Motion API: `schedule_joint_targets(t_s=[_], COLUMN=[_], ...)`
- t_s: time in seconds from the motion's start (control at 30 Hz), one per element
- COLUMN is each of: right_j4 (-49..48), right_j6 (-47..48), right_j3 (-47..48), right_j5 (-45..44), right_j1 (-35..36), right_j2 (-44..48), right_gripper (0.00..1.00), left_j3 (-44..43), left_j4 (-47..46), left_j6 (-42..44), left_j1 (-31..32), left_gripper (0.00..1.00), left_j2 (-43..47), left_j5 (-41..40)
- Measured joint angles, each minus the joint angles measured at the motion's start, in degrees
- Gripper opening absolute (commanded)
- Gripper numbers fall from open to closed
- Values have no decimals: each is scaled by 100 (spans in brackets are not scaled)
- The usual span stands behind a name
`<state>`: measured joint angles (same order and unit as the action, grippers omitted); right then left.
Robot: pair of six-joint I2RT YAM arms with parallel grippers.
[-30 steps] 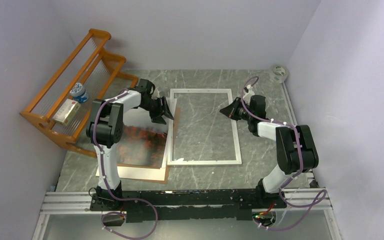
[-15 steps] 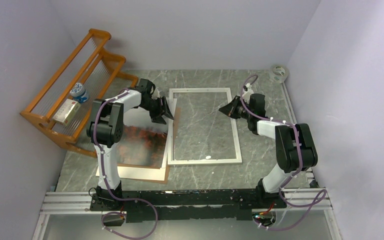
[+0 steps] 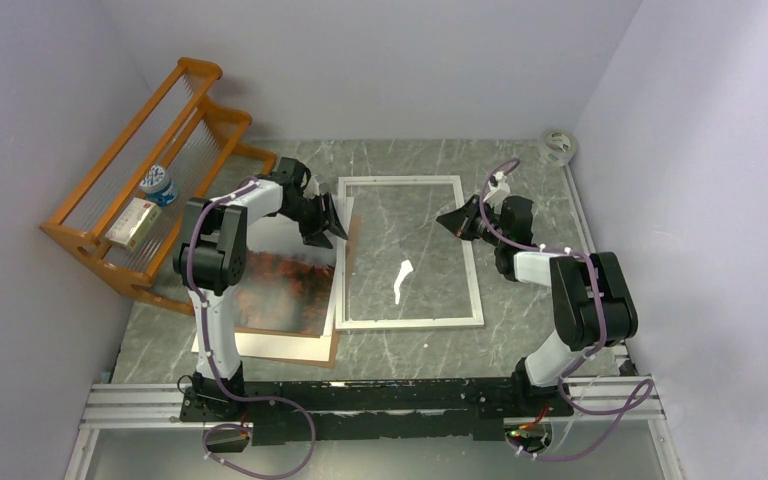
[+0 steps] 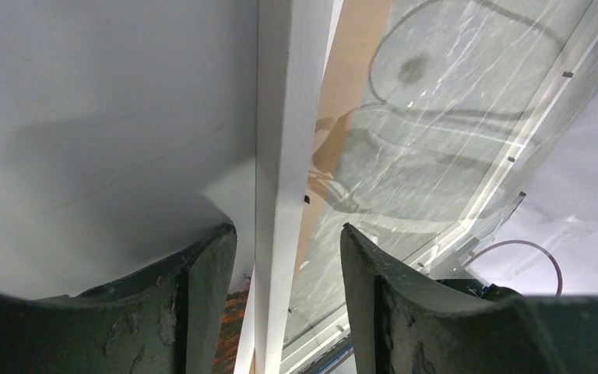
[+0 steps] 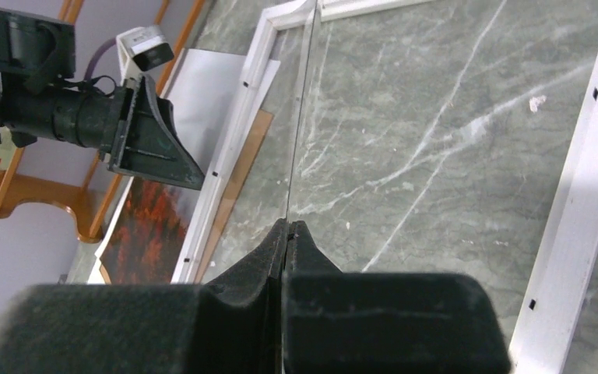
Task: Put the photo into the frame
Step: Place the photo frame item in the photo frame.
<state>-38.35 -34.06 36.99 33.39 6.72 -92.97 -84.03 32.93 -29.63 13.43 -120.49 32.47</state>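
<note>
Little has shifted in the last second. The right gripper (image 5: 288,228) has edged slightly toward the far side along the right rail of the frame (image 3: 410,322), and its wrist has turned a little. A white streak of glare now sits mid-pane (image 3: 401,281), where earlier only a small glint lay near the near rail. The left arm has not moved. The right gripper's fingers are pressed together, and in the right wrist view a thin bright line, the edge of the pane, runs straight out from between their tips, so they look clamped on it. The left gripper (image 3: 332,224) stands with its fingers (image 4: 202,273) apart, astride the frame's left rail, with a gap showing on each side of the rail. The frame lies flat in the middle of the table (image 3: 520,180). Its left rail overlaps the right edge of the brown board (image 4: 354,70). The photo (image 3: 285,285) lies face up on that board, left of the frame, its right edge just beside the left rail and its far part under the left arm. The rack (image 3: 130,180) crowds the photo's left side. Bare table runs from the far rail to the back wall and along a strip right of the frame. A tape roll (image 3: 557,147) sits in the far right corner, well apart from the frame.
</note>
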Motion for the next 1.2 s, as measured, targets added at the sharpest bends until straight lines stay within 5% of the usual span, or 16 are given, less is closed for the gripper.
schedule_joint_targets(t_s=[1.2], right_j4=[20], right_j6=[-90], right_j3=[61], right_j5=[-511], right_j1=[13], right_j2=[-348], right_gripper=[0], left_j3=[15], left_j4=[2], left_j6=[-15], left_j1=[-7], left_gripper=[56], left_j2=[-2], left_j5=[-35])
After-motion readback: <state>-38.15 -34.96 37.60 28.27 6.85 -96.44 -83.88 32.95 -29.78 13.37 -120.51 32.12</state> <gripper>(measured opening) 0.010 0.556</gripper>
